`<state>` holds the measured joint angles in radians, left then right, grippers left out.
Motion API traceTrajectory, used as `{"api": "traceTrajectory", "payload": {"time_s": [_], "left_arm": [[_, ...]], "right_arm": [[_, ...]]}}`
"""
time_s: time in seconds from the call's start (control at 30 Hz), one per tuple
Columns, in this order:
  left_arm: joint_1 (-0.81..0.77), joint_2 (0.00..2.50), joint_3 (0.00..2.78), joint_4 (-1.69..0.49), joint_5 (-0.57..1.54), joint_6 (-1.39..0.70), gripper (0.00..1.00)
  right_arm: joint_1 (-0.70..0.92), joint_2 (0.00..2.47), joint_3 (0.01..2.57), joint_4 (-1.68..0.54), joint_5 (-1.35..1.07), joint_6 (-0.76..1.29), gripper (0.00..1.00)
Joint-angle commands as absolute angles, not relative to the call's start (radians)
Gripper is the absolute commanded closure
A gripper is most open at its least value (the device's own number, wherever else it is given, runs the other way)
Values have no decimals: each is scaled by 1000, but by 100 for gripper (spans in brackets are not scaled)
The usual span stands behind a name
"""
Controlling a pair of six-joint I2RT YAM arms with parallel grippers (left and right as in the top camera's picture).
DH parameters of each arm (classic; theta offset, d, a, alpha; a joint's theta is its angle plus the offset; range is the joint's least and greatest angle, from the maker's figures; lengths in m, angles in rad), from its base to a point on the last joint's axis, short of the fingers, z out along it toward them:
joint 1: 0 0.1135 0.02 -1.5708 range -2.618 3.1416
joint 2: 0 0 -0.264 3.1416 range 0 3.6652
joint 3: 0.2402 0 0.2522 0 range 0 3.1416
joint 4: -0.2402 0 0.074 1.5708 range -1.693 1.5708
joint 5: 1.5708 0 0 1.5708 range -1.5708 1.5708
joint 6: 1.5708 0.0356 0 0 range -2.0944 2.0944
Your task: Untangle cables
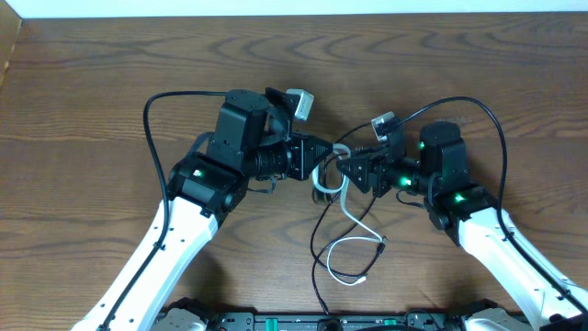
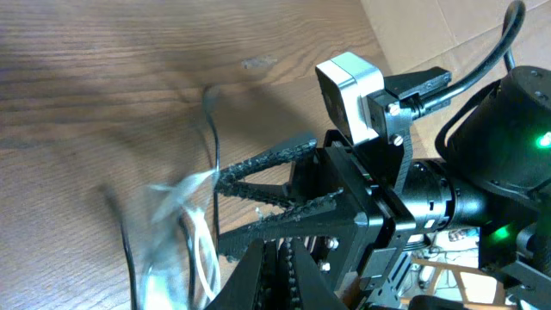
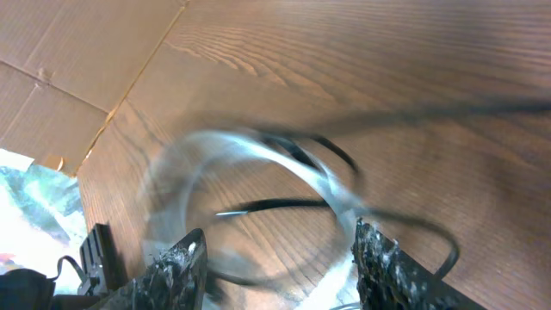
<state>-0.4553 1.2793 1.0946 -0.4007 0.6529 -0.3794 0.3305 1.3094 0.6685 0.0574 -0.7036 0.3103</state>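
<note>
Left pincer (image 1: 324, 167) closed tight, grip on anything unclear, white cable (image 1: 352, 213) looped just beside it, right pincer (image 1: 349, 169) opposite it, standing open around that blurred loop, black cables (image 1: 314, 244) trailing from it across the tabletop (image 1: 92, 92)

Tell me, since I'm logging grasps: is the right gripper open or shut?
Open. The right gripper has its fingers well apart in its wrist view, and the blurred white cable shows through the gap.
</note>
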Motion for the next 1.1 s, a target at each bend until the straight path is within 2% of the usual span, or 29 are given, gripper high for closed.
{"api": "traceTrajectory", "payload": {"time_s": [0.0, 0.07, 0.17, 0.27, 0.3, 0.43, 0.5, 0.53, 0.6, 0.83, 1.07], "left_arm": [[-471, 1274, 1105, -363, 785, -407, 93], [-484, 1274, 1106, -321, 867, -427, 93], [-495, 1274, 1106, -312, 872, -418, 93], [-495, 1274, 1105, -405, 714, -358, 92], [-495, 1275, 1105, -470, 582, -336, 92], [-494, 1301, 1103, -650, 201, -334, 68], [-494, 1327, 1103, -691, 144, -334, 58], [-494, 1346, 1103, -695, 144, -334, 49], [-494, 1372, 1103, -695, 144, -334, 42], [-490, 1580, 1103, -680, 144, -357, 41], [-483, 1767, 1103, -550, 144, -300, 41]], "right_arm": [[336, 1309, 674, 60, -642, 299, 46], [339, 1309, 674, 61, -552, 299, 43], [359, 1310, 674, 60, -476, 299, 45], [375, 1309, 674, 48, -477, 299, 48], [378, 1309, 674, 35, -476, 299, 49], [379, 1309, 674, -9, -453, 299, 53], [379, 1309, 674, -28, -422, 299, 54], [379, 1309, 674, -34, -417, 299, 54], [379, 1309, 674, -35, -418, 299, 54], [379, 1309, 674, -60, -417, 299, 51], [379, 1309, 674, -65, -417, 299, 52]]}}
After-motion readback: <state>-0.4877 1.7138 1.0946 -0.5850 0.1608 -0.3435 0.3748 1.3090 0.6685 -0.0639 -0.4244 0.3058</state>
